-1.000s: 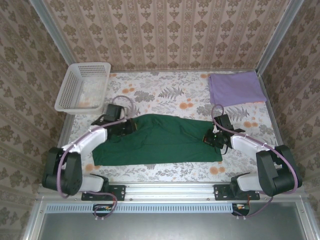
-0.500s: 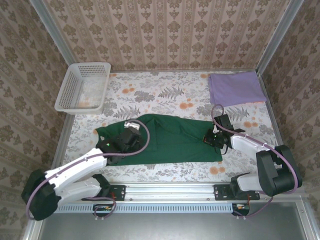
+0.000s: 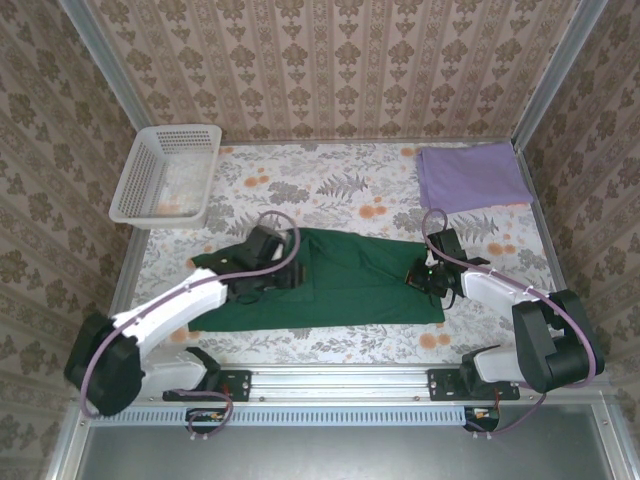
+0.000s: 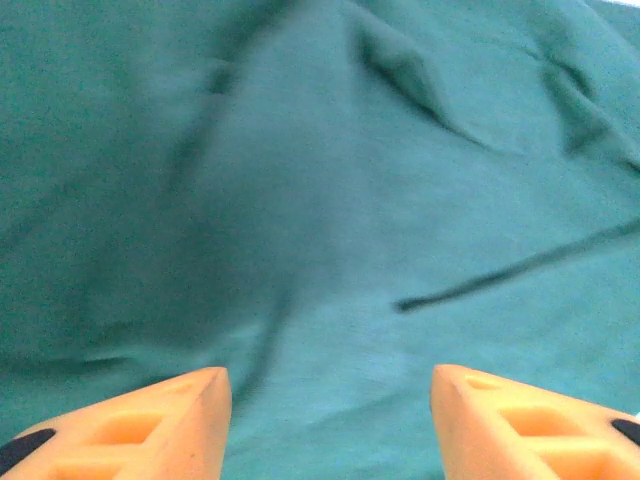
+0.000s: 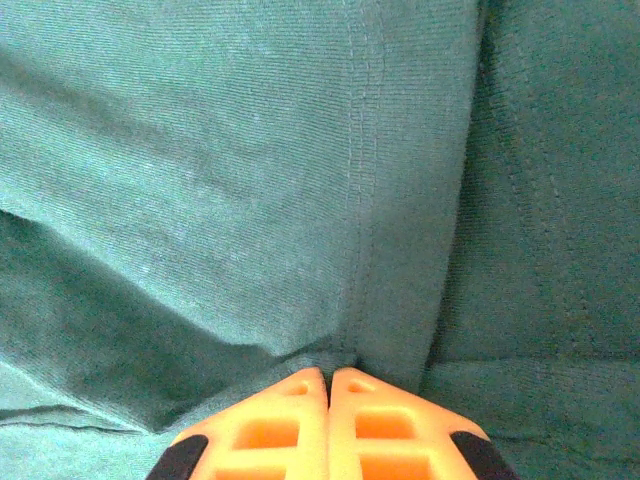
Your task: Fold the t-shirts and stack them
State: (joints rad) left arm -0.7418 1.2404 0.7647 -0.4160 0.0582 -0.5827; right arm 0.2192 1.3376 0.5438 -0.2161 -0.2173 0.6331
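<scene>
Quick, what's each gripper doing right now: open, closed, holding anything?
Left gripper: open, holding nothing, over the green t-shirt.
Right gripper: shut, pinching the green t-shirt's cloth at a seam.

Dark green t-shirt (image 3: 360, 285) lies spread, creased, near the front; lilac t-shirt (image 3: 470, 175) folded, far-right corner.
</scene>
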